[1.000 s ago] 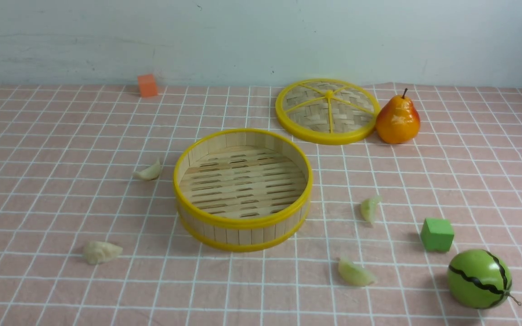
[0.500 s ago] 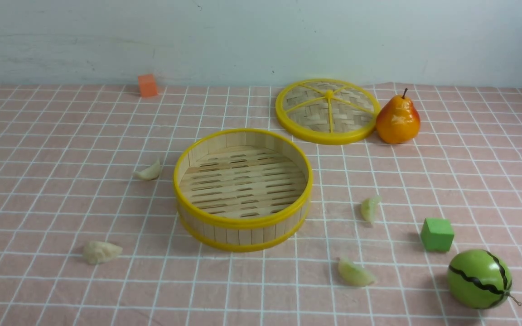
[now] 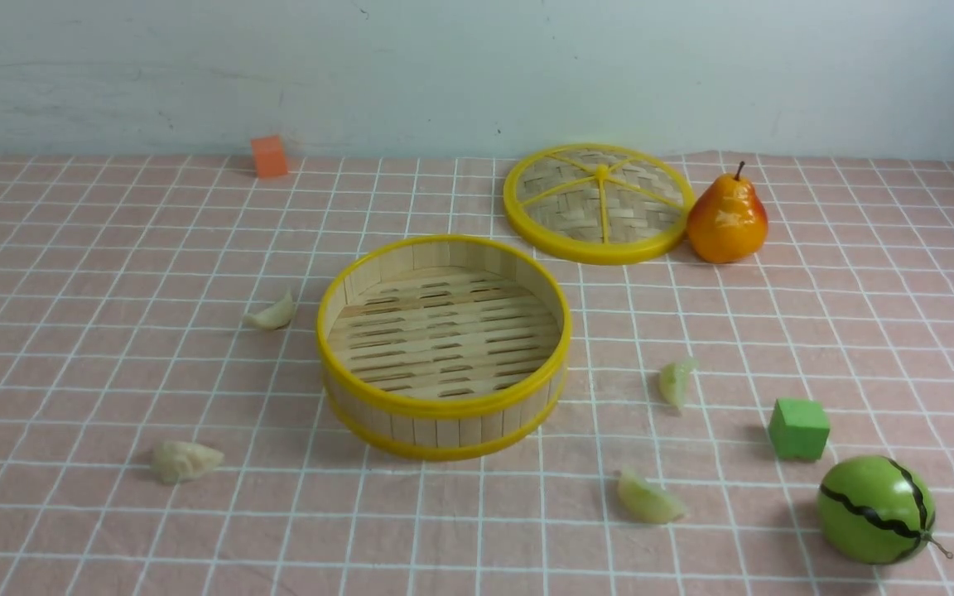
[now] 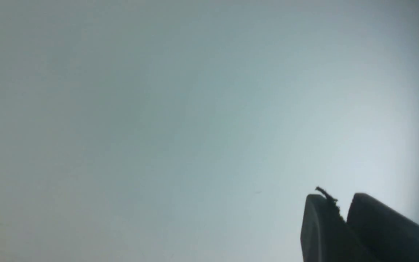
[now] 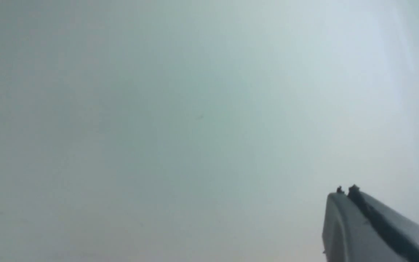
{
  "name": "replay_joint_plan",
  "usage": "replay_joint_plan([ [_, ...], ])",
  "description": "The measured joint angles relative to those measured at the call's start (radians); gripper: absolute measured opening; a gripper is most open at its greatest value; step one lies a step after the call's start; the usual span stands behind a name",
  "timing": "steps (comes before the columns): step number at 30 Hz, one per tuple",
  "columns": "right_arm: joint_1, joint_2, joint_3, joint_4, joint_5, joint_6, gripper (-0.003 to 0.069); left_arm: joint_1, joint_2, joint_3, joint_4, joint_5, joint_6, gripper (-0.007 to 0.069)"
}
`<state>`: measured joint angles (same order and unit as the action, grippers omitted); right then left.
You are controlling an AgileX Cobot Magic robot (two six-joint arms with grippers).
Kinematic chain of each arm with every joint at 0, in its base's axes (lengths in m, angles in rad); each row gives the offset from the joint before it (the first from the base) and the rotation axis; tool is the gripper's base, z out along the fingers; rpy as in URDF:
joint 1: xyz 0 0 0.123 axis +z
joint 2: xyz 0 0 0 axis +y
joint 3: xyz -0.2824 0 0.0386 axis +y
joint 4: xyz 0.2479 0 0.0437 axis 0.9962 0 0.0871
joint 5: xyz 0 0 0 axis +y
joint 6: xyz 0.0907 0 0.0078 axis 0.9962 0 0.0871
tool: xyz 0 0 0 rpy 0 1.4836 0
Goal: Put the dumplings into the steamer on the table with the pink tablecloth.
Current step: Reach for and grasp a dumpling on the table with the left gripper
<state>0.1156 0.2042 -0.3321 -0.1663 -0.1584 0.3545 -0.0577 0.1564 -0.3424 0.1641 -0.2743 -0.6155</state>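
Since neither arm shows over the pink tablecloth (image 3: 71, 372), each should open wide and pinch across a crescent's ridge. Left gripper (image 4: 343, 214) slightly parted, right gripper (image 5: 344, 191) closed, both empty. Around one empty steamer (image 3: 444, 408) lie four: near cream dumpling (image 3: 183, 460) at 8 o'clock, near green dumpling (image 3: 649, 499) at 5, far green dumpling (image 3: 676, 381) at 3, far cream dumpling (image 3: 274, 313) at 10. One melon (image 3: 874, 509), one green cube (image 3: 798, 428), one pear (image 3: 727, 219), one lid (image 3: 597, 203), one orange cube (image 3: 268, 156).

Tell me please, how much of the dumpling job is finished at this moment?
Done: nothing; the steamer is empty. In hand: nothing; the left gripper and right gripper hold nothing. Left: everything; on the pink tablecloth lie two white dumplings left of the steamer and two green dumplings right of it.
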Motion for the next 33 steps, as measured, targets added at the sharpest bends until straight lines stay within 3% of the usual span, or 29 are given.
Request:
replay_joint_plan([
  [5, 0.000, 0.291, -0.161, -0.198, 0.298, -0.004, -0.0015, 0.000, 0.380, -0.255, 0.085, 0.337, -0.006, 0.0102],
  [9, 0.012, 0.448, -0.166, -0.200, 0.414, 0.022, -0.0014, -0.003, 0.616, -0.355, 0.063, 0.505, -0.007, 0.0081],
  [13, 0.061, 0.575, -0.167, -0.134, 0.507, 0.022, -0.0015, -0.003, 0.805, -0.451, -0.025, 0.659, 0.073, -0.0014],
  [14, 0.101, 0.640, -0.168, -0.102, 0.545, -0.011, -0.0019, -0.003, 0.882, -0.505, -0.091, 0.738, 0.162, -0.0014],
  [15, 0.101, 0.640, -0.169, -0.102, 0.550, -0.011, -0.0019, -0.003, 0.901, -0.512, -0.101, 0.748, 0.175, -0.0014],
  [16, 0.151, 0.705, -0.179, -0.063, 0.599, -0.063, -0.0021, -0.003, 0.976, -0.567, -0.186, 0.824, 0.288, -0.0014],
  [17, 0.157, 0.712, -0.185, -0.057, 0.605, -0.071, -0.0021, -0.003, 0.976, -0.574, -0.198, 0.833, 0.304, -0.0014],
  [21, 0.274, 0.868, -0.298, 0.065, 0.752, -0.268, -0.0020, -0.005, 1.225, -0.763, -0.498, 1.009, 0.644, -0.0014],
  [24, 0.287, 0.920, -0.348, 0.112, 0.789, -0.328, -0.0020, -0.007, 1.319, -0.844, -0.566, 1.042, 0.735, -0.0014],
  [25, 0.289, 0.964, -0.379, 0.155, 0.812, -0.371, -0.0020, -0.012, 1.412, -0.934, -0.591, 1.079, 0.820, -0.0013],
  [29, 0.289, 1.019, -0.407, 0.191, 0.821, -0.404, -0.0020, -0.044, 1.582, -1.117, -0.549, 1.160, 0.860, 0.0039],
  [32, 0.289, 1.055, -0.411, 0.191, 0.822, -0.410, -0.0020, -0.095, 1.745, -1.310, -0.387, 1.210, 0.870, 0.0174],
  [33, 0.289, 1.057, -0.411, 0.191, 0.822, -0.410, -0.0020, -0.095, 1.745, -1.319, -0.377, 1.210, 0.870, 0.0184],
])
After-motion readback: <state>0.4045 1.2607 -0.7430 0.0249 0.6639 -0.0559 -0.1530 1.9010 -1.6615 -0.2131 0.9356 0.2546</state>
